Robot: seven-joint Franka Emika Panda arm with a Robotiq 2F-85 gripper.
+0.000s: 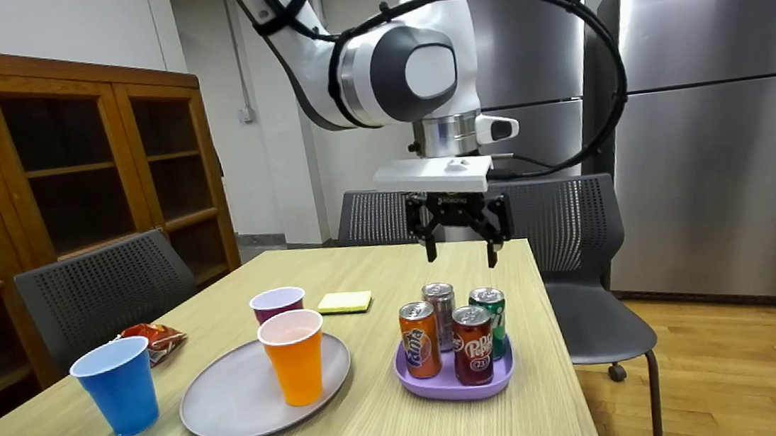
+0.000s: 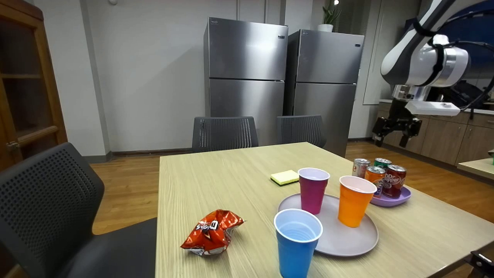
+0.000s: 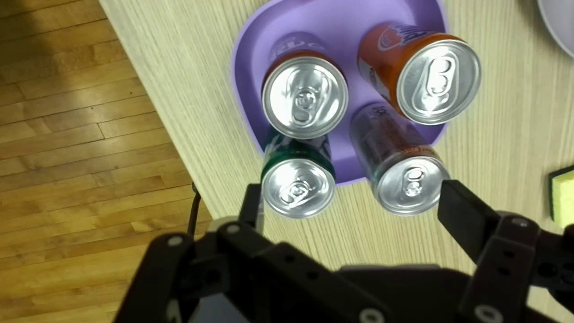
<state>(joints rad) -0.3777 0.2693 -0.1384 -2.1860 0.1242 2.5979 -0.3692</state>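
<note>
claw (image 3: 352, 204) nearest the lens, low across the wrist view, spread wide, nothing clamped. dark red can (image 3: 305, 89) and orange can (image 3: 421, 76) come next, toward the top; green can (image 3: 298, 179) and silver can (image 3: 401, 166) beyond them around centre, just up-frame of the claw's tips, lower than the claw in both exterior views. all four long axes upright, crowding one another on the purple tray (image 3: 338, 22). past that, yellow sponge (image 3: 566, 197) at right edge, grey plate (image 3: 563, 18) upper right corner.
</note>
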